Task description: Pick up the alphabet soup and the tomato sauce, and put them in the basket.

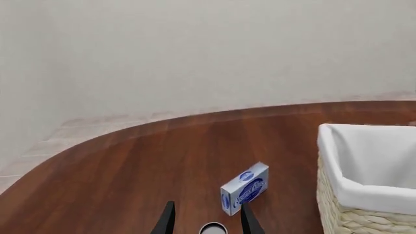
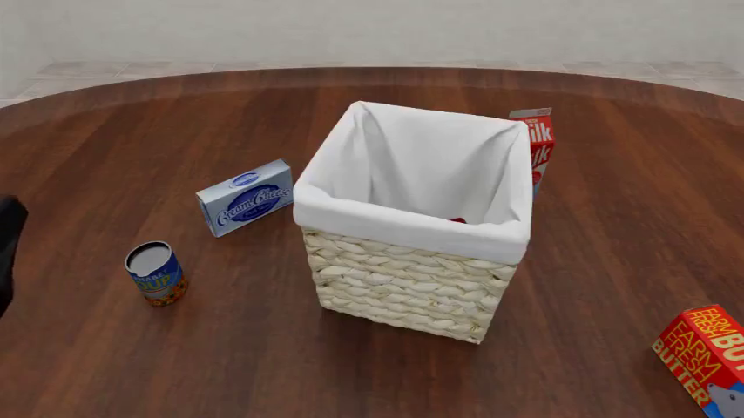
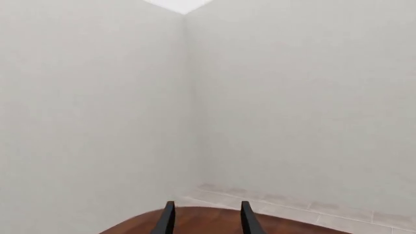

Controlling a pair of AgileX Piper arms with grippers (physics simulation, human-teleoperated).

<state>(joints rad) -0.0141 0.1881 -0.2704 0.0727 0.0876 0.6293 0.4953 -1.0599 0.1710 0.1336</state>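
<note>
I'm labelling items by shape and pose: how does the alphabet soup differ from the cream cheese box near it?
The alphabet soup is a round can; the cream cheese box is a flat rectangular carton. The soup stands upright showing its silver top; the box appears to rest on a long edge, tilted back. The soup's label is blue over orange-yellow; the box is pale with a blue oval logo. Both sit on the table left of the basket.

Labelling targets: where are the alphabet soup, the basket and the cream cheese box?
alphabet soup (image 2: pixel 155 273), front view, blue label.
basket (image 2: pixel 402 287), front view, wicker wall.
cream cheese box (image 2: pixel 246 197), front view, top face.
</note>
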